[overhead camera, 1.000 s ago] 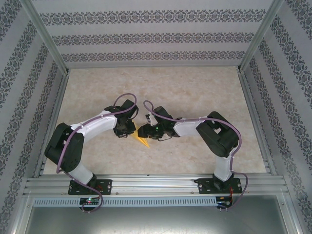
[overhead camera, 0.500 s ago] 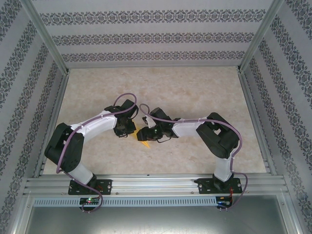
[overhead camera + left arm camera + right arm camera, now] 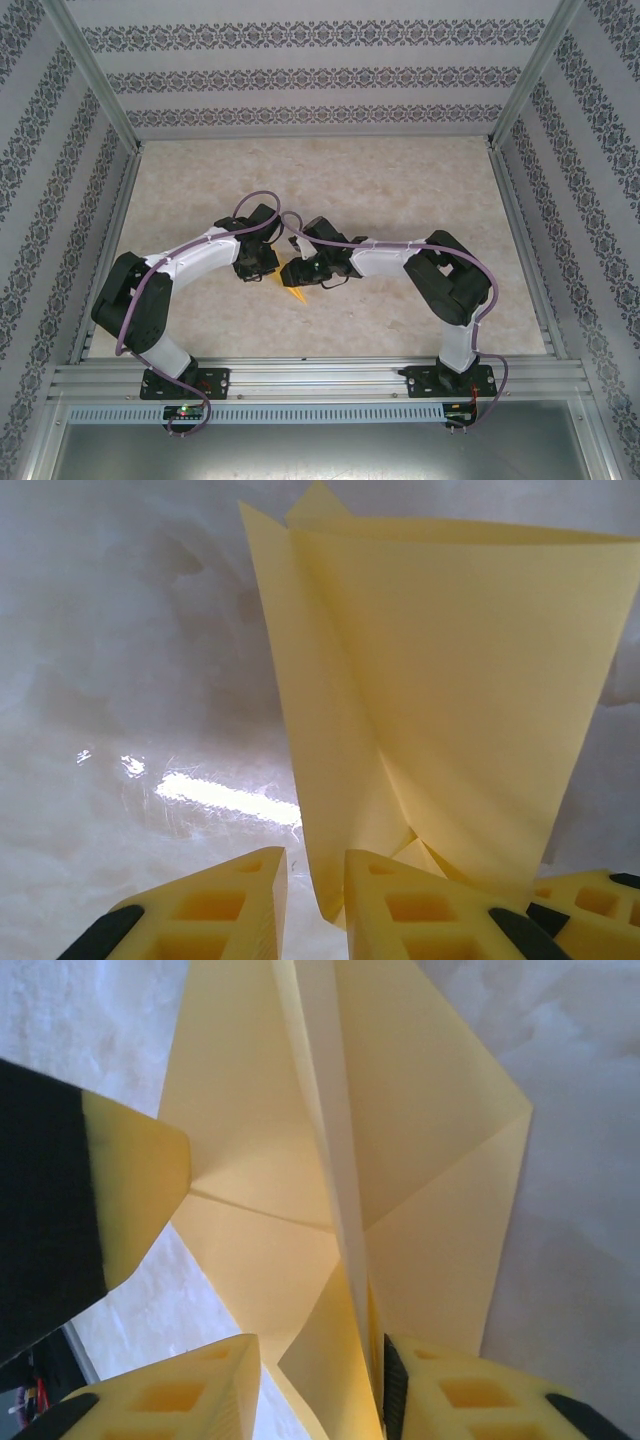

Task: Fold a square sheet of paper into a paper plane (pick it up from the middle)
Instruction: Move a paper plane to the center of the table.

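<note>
The yellow-orange sheet of paper (image 3: 293, 291) is folded into a dart shape with a raised centre fold and sits mid-table between the two grippers. In the left wrist view the paper (image 3: 440, 700) stands up. Its lower edge reaches between the fingers of my left gripper (image 3: 312, 865) and leans on the right finger (image 3: 420, 910), with a gap to the other one. My right gripper (image 3: 318, 1355) straddles the centre fold (image 3: 335, 1160). That fold lies against its right finger (image 3: 450, 1400), and the left finger (image 3: 190, 1390) is clear of it.
Both arms meet over the middle of the beige marbled table (image 3: 400, 180). The left gripper's finger (image 3: 130, 1180) shows close beside the paper in the right wrist view. Patterned walls and metal rails (image 3: 320, 375) enclose the table.
My right gripper has edged left toward the left gripper, and its jaws have narrowed round the paper's centre fold. The left arm has stayed put.
</note>
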Controlling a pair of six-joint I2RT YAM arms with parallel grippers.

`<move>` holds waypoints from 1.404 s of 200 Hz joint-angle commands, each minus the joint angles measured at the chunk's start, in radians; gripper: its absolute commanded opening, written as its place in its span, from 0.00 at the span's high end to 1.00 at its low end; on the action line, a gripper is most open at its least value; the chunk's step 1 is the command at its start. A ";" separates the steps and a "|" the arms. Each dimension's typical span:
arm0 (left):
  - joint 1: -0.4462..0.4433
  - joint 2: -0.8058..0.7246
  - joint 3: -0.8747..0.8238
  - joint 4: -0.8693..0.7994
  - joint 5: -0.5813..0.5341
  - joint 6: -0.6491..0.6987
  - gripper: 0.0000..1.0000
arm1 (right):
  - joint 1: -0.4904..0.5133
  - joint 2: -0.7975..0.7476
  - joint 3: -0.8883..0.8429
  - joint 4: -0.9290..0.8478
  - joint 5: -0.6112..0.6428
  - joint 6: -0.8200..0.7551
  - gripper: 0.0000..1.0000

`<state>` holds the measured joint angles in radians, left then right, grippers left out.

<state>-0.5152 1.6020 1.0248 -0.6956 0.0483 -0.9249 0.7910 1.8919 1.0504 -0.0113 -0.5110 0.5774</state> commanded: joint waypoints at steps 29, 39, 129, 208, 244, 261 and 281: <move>0.010 -0.063 -0.029 0.013 -0.007 -0.012 0.77 | 0.030 0.040 0.047 -0.074 0.074 -0.054 0.66; 0.011 -0.067 -0.035 0.016 -0.005 -0.014 0.77 | 0.032 0.048 0.052 -0.076 0.077 -0.056 0.67; 0.010 -0.224 -0.117 0.061 -0.049 -0.041 0.75 | 0.046 -0.049 0.062 -0.163 0.257 -0.038 0.98; 0.033 -0.500 -0.252 0.067 -0.235 -0.087 0.68 | 0.033 -0.091 0.196 -0.512 0.763 0.015 0.95; 0.041 -0.506 -0.261 0.059 -0.227 -0.088 0.68 | 0.034 0.044 0.326 -0.600 0.827 0.042 0.94; 0.043 -0.511 -0.262 0.057 -0.226 -0.084 0.68 | 0.031 0.085 0.353 -0.605 0.817 0.061 0.93; 0.049 -0.519 -0.269 0.055 -0.226 -0.082 0.68 | 0.033 0.115 0.355 -0.595 0.794 0.081 0.91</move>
<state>-0.4831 1.1080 0.7742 -0.6365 -0.1543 -0.9970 0.8268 1.9739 1.3758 -0.5507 0.2546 0.6136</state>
